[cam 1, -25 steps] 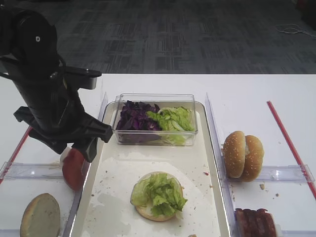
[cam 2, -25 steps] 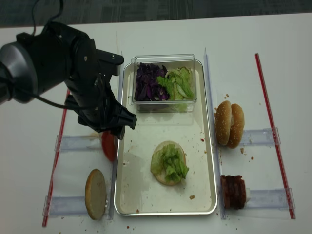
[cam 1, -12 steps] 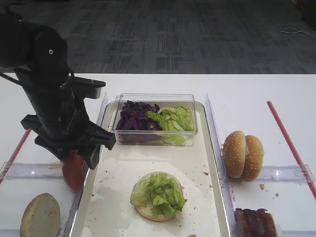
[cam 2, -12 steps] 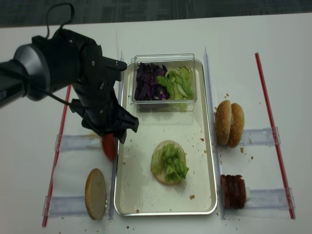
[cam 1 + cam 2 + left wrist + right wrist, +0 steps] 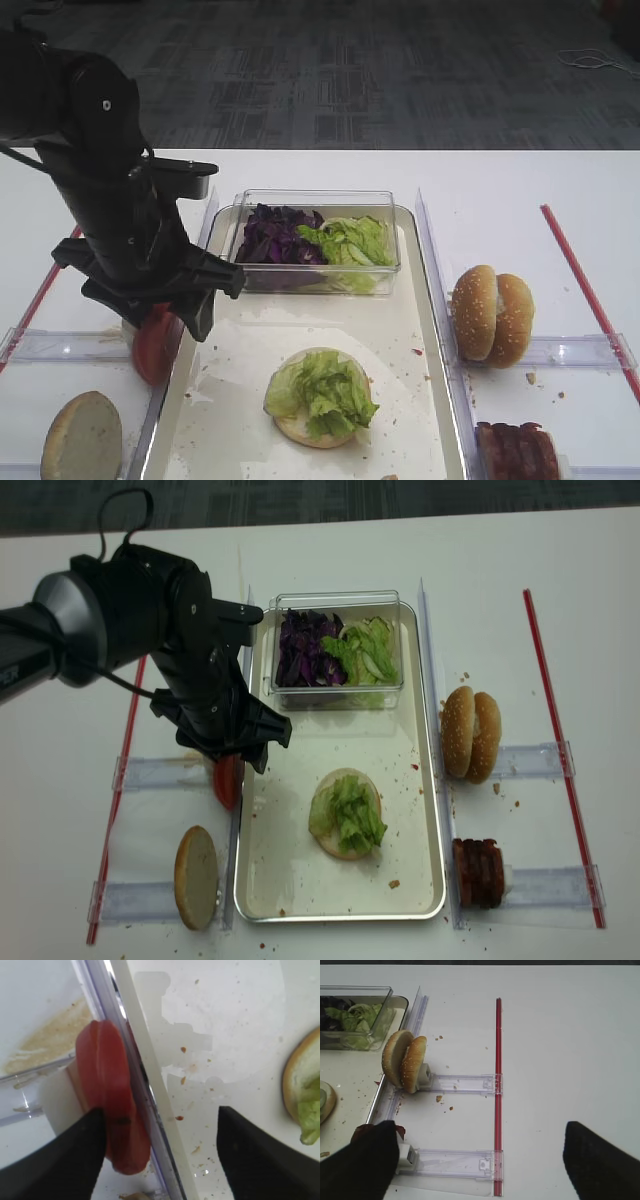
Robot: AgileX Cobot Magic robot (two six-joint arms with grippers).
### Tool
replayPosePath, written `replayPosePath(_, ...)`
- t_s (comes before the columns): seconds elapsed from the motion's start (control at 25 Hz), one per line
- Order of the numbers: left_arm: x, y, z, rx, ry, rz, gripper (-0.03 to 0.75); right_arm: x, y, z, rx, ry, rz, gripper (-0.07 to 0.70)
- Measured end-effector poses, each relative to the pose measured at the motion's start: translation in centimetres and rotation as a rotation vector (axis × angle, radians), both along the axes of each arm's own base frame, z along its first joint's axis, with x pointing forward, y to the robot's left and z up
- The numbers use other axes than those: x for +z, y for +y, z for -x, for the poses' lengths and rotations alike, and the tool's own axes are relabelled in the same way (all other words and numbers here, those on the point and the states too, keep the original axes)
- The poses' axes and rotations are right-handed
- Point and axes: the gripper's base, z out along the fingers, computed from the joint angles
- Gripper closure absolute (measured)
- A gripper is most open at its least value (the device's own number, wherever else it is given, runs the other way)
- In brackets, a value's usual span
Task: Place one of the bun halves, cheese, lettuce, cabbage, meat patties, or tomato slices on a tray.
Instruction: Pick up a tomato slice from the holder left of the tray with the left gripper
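Red tomato slices (image 5: 155, 345) (image 5: 226, 782) stand on edge in a clear holder just outside the tray's left rim. My left gripper (image 5: 165, 318) (image 5: 229, 764) hangs right over them, open. In the left wrist view the tomato slices (image 5: 112, 1110) lie against the left finger (image 5: 60, 1160). The tray's rim (image 5: 150, 1095) runs through the gap of my left gripper (image 5: 160, 1112). The silver tray (image 5: 250, 340) (image 5: 410, 780) holds a bun half topped with lettuce (image 5: 318, 395) (image 5: 346, 815). My right gripper (image 5: 480, 1130) is open over bare table, holding nothing.
A clear tub at the tray's back holds purple cabbage (image 5: 275, 235) and green lettuce (image 5: 352, 240). Two bun halves (image 5: 490, 312) (image 5: 404, 1060) and meat patties (image 5: 515, 450) stand in holders right of the tray. Another bun half (image 5: 82, 437) lies front left. Red strips (image 5: 497, 1060) edge the work area.
My left arm has moved right and down, closer onto the tomato slices. Its jaws stay open. The slices have shifted slightly right; nothing else has.
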Motion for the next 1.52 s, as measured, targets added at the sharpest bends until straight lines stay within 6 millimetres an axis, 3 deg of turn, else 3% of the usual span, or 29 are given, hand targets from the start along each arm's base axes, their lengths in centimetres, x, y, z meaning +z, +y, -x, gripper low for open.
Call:
replayPosePath(0.52,-1.2,-0.2,-0.4,-0.002,0.022,-0.016,0.264,0.0,0.0,0.0,0.001,0.0,0.001,-0.058)
replayPosePath(0.72,-1.2,0.0,-0.5,-0.001,0.014,-0.033,0.321,0.0,0.0,0.0,0.001,0.0,0.001,-0.058)
replayPosePath(1.2,-1.3,0.4,-0.7,-0.004,0.001,-0.086,0.545,0.0,0.0,0.0,0.001,0.0,0.001,-0.058)
replayPosePath(1.52,-1.3,0.5,-0.7,-0.006,-0.001,-0.092,0.611,0.0,0.0,0.0,0.001,0.0,0.001,-0.058)
